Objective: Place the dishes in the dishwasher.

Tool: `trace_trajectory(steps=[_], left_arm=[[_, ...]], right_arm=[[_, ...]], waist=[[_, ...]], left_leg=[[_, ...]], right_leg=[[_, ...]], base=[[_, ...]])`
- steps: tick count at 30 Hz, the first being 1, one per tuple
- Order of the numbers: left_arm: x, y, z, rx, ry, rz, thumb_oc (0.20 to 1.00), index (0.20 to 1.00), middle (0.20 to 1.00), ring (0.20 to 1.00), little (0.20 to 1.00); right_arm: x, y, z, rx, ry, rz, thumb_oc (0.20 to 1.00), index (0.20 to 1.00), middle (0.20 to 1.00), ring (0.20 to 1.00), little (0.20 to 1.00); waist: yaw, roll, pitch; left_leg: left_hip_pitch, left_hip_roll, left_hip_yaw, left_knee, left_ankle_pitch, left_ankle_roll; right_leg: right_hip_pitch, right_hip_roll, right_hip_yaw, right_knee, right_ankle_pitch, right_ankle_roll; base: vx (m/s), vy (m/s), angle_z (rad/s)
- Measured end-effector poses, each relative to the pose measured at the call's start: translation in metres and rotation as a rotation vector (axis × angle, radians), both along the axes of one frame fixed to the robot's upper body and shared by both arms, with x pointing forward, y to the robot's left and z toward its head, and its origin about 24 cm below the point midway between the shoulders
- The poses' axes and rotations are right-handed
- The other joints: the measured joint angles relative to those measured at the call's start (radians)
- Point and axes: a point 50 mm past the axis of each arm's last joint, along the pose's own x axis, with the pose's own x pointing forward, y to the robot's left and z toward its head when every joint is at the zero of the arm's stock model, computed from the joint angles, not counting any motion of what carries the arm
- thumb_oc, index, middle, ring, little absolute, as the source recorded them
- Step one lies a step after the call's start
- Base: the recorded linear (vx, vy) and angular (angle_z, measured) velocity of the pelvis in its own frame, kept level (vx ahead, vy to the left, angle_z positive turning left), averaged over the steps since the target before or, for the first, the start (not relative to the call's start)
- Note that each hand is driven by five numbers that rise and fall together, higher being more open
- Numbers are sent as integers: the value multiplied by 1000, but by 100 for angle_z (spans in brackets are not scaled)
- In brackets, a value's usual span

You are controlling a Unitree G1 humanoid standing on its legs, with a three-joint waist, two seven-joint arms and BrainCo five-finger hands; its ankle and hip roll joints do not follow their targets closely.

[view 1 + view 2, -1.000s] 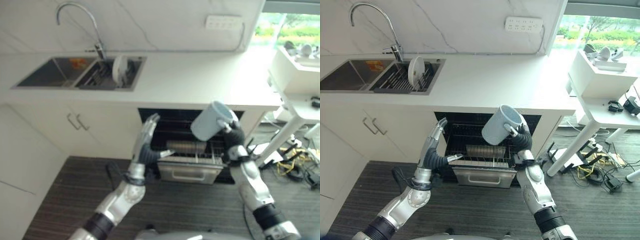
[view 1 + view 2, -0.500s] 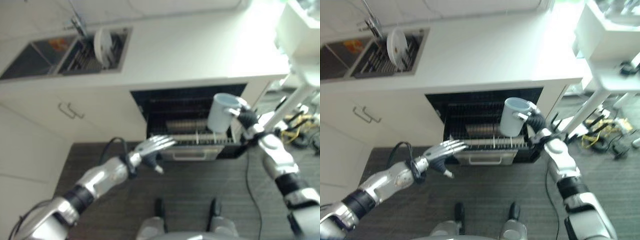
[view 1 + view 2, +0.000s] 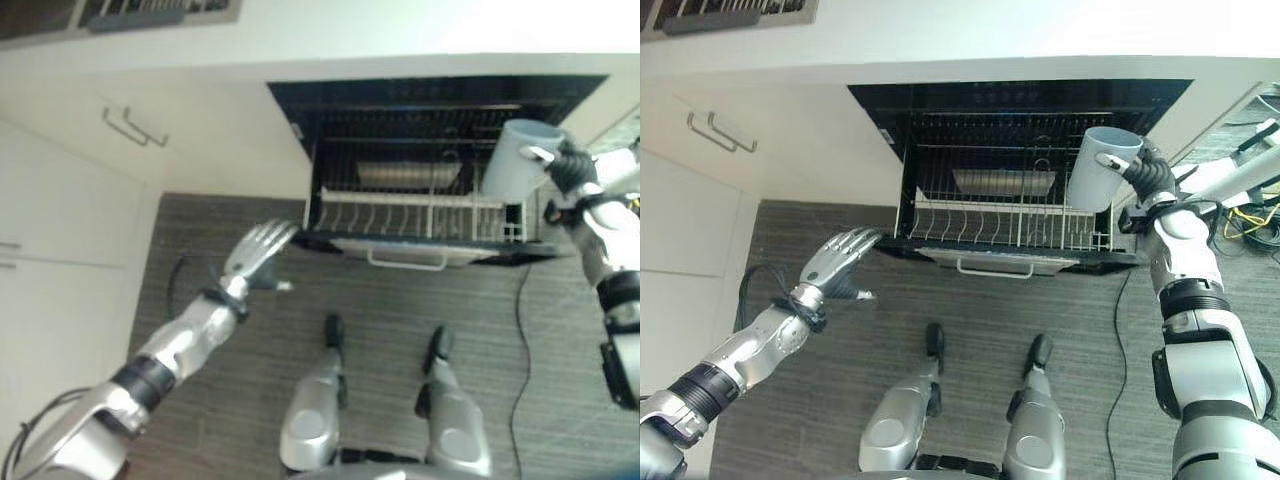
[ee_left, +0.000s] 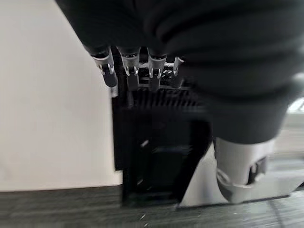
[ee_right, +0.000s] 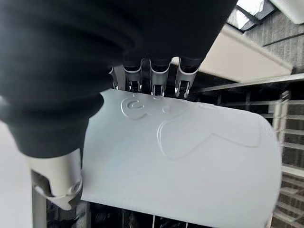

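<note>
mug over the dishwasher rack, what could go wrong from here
The right hand holds the pale blue mug by its handle side, tilted, above the right end of the pulled-out rack. The grip looks narrow, so the mug might swing or slip when lowered. It hangs close to the rack's outer edge, so it could catch on the tines or land half off. The left hand is open, off to the rack's left, too far to steady anything.

Right hand [image 3: 1148,172] raised at the right end of the dishwasher rack [image 3: 1005,225], fingers curled round the mug [image 3: 1100,168], forearm angled up. Left hand [image 3: 835,258] out left of that rack, fingers straight, holding nothing.
</note>
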Motion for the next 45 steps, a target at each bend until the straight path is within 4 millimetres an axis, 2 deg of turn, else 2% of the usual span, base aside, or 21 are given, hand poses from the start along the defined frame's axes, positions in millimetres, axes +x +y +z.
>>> trace_trajectory(steps=[1,3,9,12,14,16,17,19,22,26,28,30,35,45], left_arm=[[-2,-1,-2,24,-21,-8,1000,1000,1000,1000,1000],[-4,0,-5,25,-27,-5,1000,1000,1000,1000,1000],[-8,0,-9,16,-56,0,1000,1000,1000,1000,1000],[-10,-4,-11,13,-63,-17,1000,1000,1000,1000,1000],[-11,-8,-8,3,-84,-34,1000,1000,1000,1000,1000],[-13,-12,-9,5,-83,-51,1000,1000,1000,1000,1000],[-12,-14,-5,3,-98,-53,1000,1000,1000,1000,1000],[-12,-23,11,-20,-153,-89,1000,1000,1000,1000,1000],[-5,-31,32,-33,-200,-93,1000,1000,1000,1000,1000],[-2,-33,43,-18,-190,-80,1000,1000,1000,1000,1000],[0,-26,39,-5,-177,-36,1000,1000,1000,1000,1000],[0,-26,38,-16,-168,-31,1000,1000,1000,1000,1000],[-3,-27,20,-22,-135,-16,1000,1000,1000,1000,1000],[-5,-22,4,-46,-168,34,1000,1000,1000,1000,1000]], right_arm=[[3,2,10,4,-25,3,200,200,200,200,200],[6,5,16,2,-36,11,200,200,200,200,200],[14,12,34,-26,-16,31,200,200,200,200,200],[18,11,31,-17,54,10,200,200,200,200,200],[21,12,39,-3,60,-4,200,200,200,200,200],[28,30,29,27,82,25,200,200,200,200,200],[30,34,26,35,95,33,200,200,200,200,200],[29,31,14,53,140,10,200,200,200,200,200],[30,34,7,82,161,-1,200,200,200,200,200],[29,30,12,122,114,-58,200,200,200,200,200],[28,24,14,96,84,-176,200,200,200,200,200],[27,22,14,94,80,-200,200,200,200,200,200],[21,10,25,118,-27,-363,200,200,200,200,200],[21,8,23,119,-12,-383,200,200,200,200,200]], waist=[[18,-7,4],[25,-7,4],[32,-7,5],[44,-13,8],[52,-21,13],[71,-21,15],[78,-20,15],[89,2,26],[76,12,27],[68,13,26],[56,15,25],[49,15,25],[40,17,24],[19,17,24]], left_leg=[[-1,-1,-3,0,0,0],[-1,-1,-4,0,0,0],[-2,-1,-5,0,1,0],[-8,0,-12,0,3,-1],[-39,-1,-32,0,12,-2],[-47,-2,-31,0,15,-2],[-55,-2,-32,0,17,-1],[-59,-11,-34,0,18,0],[-89,-16,-32,0,21,4],[-122,-20,-28,1,24,7],[-119,-32,-25,1,24,7],[-118,-38,-21,1,24,7],[-108,-38,-3,1,24,8],[-104,-35,21,0,24,8]], right_leg=[[0,0,0,0,0,0],[1,-1,0,0,0,0],[1,0,1,0,0,0],[-1,1,-4,0,0,0],[-19,2,-22,0,0,0],[-28,1,-22,0,0,0],[-34,0,-23,0,0,0],[-36,-8,-25,0,0,0],[-68,-14,-23,0,2,4],[-104,-19,-19,0,6,6],[-105,-31,-11,0,9,11],[-107,-36,-7,0,11,14],[-110,-38,11,3,16,16],[-120,-35,33,3,24,13]], base=[[28,15,4],[17,9,2],[33,5,0],[27,-40,7],[18,-9,21],[-2,5,6],[-11,34,5],[-9,46,5],[-28,45,-1],[-43,77,-2],[-42,109,-3],[-39,59,-4],[-16,2,-9],[-22,-1,-6]])
